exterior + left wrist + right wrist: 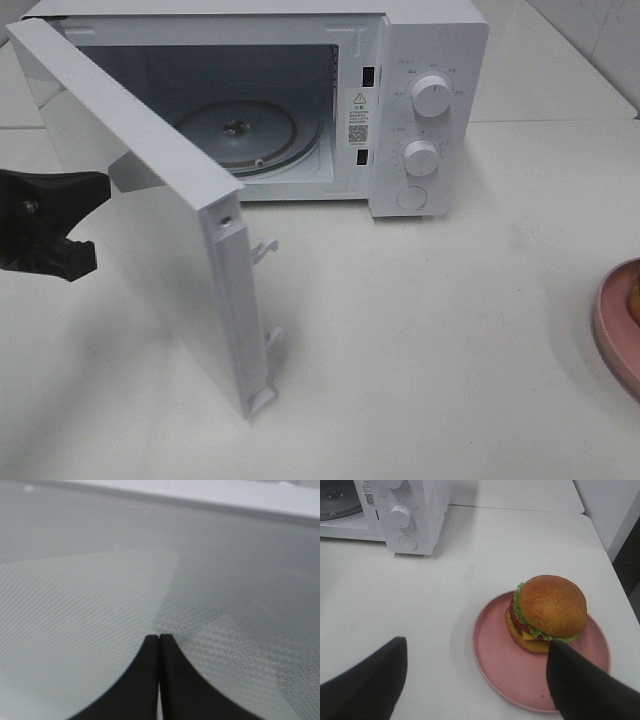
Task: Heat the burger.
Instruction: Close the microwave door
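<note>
The burger (pixel 550 610), with its golden bun, lettuce, tomato and cheese, sits on a round pink plate (pixel 520 672) on the white table. My right gripper (pixel 477 642) hovers open just short of the plate, its black fingers (pixel 580 685) spread wide with nothing between them. The high view shows only the plate's edge (pixel 615 320) at the far right. The white microwave (pixel 420 100) stands at the back with its door (pixel 150 230) swung wide open and its glass turntable (pixel 235 130) bare. My left gripper (pixel 159 637) is shut, with its tips against the door's dotted window (pixel 90 615).
The open door juts toward the table's front left, its latch hooks (pixel 265 250) facing right. Two white knobs (pixel 432 95) sit on the microwave's panel. Bare white tabletop (pixel 430 330) stretches between the microwave and the plate. A tiled wall rises at the back right.
</note>
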Robot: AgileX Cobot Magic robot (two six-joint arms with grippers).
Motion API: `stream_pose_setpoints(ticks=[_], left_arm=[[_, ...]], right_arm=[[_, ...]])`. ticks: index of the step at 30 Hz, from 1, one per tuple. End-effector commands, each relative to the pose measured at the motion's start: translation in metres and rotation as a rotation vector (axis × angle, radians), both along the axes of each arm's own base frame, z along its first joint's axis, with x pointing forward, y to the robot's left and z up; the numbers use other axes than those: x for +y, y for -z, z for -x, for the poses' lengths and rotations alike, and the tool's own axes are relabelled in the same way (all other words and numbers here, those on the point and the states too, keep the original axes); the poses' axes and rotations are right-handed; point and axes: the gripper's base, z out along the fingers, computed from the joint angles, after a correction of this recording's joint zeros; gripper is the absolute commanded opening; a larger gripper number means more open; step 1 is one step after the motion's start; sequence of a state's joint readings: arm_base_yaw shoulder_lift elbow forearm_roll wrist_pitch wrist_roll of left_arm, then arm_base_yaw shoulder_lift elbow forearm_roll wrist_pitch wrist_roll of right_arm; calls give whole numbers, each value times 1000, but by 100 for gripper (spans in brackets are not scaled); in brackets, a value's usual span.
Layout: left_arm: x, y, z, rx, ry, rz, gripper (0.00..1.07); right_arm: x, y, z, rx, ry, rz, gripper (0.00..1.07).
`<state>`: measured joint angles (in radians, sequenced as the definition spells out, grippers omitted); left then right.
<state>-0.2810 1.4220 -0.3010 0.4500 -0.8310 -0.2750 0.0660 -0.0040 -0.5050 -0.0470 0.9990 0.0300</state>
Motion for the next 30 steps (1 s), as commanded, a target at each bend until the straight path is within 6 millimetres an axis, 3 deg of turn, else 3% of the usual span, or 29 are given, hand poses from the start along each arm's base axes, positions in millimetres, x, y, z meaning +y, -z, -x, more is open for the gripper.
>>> stream_pose_setpoints(ticks=[1,6,11,30], left_arm=[[-8,-6,-6,-16,-10,54,0],[-22,-5,-14,35,-48,93,0],[-49,-2,-27,53,-29,81,0],[-103,4,-66,64,-35,140,0]], right_arm=[[-1,2,3,-25,10,2,76],[-1,2,3,-25,10,2,76],[-1,2,3,-25,10,2,76],[-1,2,3,-25,10,2,76]])
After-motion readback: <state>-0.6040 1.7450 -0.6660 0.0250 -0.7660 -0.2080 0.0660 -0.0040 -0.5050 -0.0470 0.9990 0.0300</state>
